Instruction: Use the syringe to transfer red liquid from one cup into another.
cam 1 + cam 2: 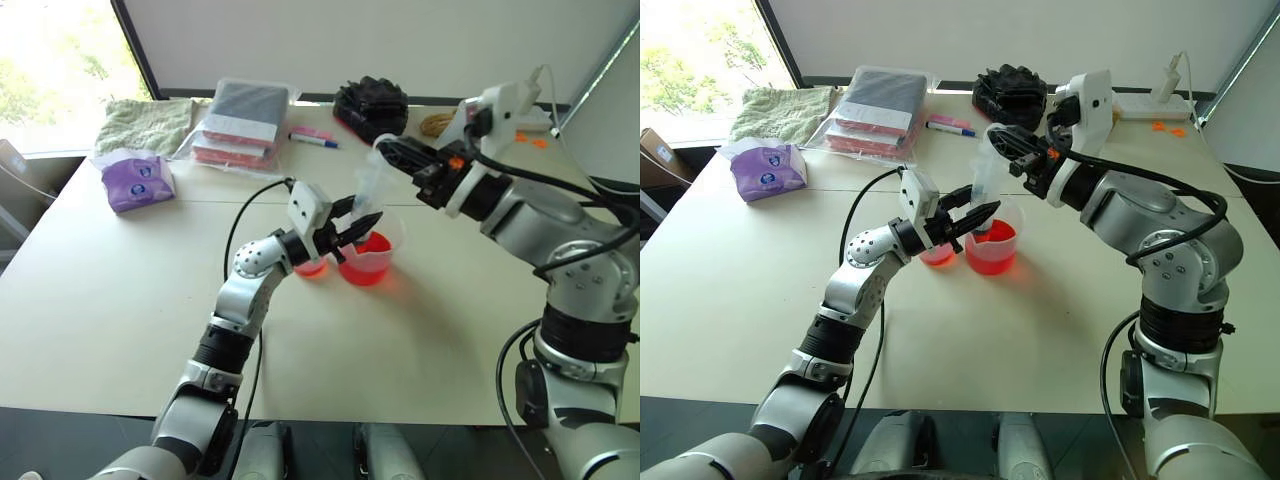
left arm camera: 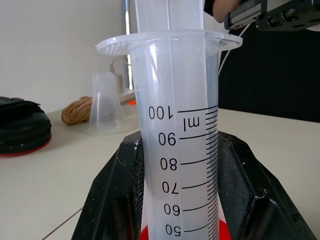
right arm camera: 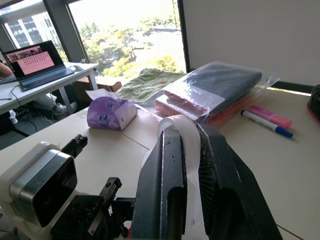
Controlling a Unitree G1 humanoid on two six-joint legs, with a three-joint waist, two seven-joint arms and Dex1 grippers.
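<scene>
Near the middle of the table, the syringe stands almost upright with its lower end dipped into the larger cup, which holds red liquid. The left gripper is clenched around the syringe barrel; in the left wrist view its black fingers flank the barrel on both sides below the ninety mark, and red shows at the base. The right gripper is closed on the white plunger at the top, its fingers squeezing it from either side. The smaller cup, tinted pink-red, sits just beside the larger one, on the side toward the window edge. A marker pen, a purple tissue pack and bagged items lie toward the far edge. The step in hand appears to be drawing liquid. The visible barrel from the fifty mark upward looks clear, so little seems drawn so far. Next, the right arm would likely need to pull the plunger straight up along the barrel while the left holds it steady, tip submerged, before carrying it to the smaller cup.
</scene>
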